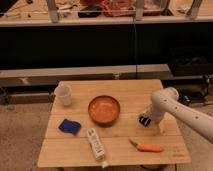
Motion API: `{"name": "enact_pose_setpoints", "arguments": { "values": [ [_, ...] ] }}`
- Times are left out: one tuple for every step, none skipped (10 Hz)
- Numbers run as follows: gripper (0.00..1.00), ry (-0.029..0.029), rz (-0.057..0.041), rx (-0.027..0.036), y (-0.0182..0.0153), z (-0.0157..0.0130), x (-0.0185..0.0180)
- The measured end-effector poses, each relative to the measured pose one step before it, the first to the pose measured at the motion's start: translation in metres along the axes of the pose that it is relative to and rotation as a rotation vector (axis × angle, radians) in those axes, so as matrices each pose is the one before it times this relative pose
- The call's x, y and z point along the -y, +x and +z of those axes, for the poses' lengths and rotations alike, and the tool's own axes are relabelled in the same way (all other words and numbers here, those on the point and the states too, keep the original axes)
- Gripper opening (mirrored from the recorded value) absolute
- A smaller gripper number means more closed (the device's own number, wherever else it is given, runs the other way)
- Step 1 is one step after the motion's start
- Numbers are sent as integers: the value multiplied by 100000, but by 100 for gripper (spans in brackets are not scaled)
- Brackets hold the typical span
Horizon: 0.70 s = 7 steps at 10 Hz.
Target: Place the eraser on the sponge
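The dark-blue sponge [69,126] lies on the left side of the wooden table [125,90], in front of the cup. My gripper [145,120] hangs low over the right side of the table, at the end of the white arm [172,107], well to the right of the sponge and just right of the orange bowl. Its tip is a dark block close to the tabletop. I cannot tell the eraser apart from that dark tip, so whether it is held or lying there is unclear.
An orange bowl [104,109] stands mid-table. A white cup [63,94] is at the back left. A white printed tube-like box [95,144] lies near the front edge, and a carrot [145,147] lies front right. Dark shelving runs behind the table.
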<state>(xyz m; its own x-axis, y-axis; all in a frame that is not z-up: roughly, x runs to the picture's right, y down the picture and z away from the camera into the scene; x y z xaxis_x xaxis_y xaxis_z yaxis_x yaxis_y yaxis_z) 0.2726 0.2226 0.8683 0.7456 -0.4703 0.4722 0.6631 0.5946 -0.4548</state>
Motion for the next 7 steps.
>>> {"name": "enact_pose_setpoints", "arguments": {
  "values": [
    [58,26,13,-6,6,-10,6],
    [47,-22,53,5,15,-23,-23],
    [37,1,183,-58,53,-122,-85],
    [26,175,190,-81,71,-304,-14],
    [15,-68,-51,-62,11,-318,-2],
    [7,-154,-98,90,-48,-123,-51],
    [1,-130,-50,81,-35,-175,-43]
  ]
}}
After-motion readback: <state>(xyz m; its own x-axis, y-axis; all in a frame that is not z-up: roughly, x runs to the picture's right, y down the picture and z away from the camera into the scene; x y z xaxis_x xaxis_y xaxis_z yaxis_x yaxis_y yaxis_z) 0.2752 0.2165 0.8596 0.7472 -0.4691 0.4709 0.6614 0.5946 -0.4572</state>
